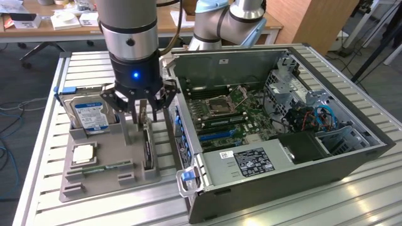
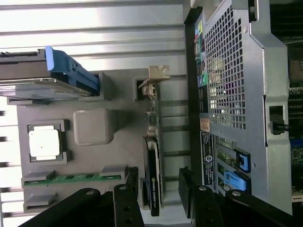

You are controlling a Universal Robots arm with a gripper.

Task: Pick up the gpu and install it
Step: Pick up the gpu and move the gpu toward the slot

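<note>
The pincer (image 1: 143, 115), part open and empty, hangs over the upright gpu (image 2: 152, 156) and should straddle its top edge squarely, centred.

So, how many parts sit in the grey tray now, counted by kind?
hard drive: 1
CPU: 1
memory stick: 1
gpu: 1
Total: 4

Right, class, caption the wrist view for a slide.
Open claw lined up over the gpu, which stands on edge in the grey tray beside the computer case.
</note>
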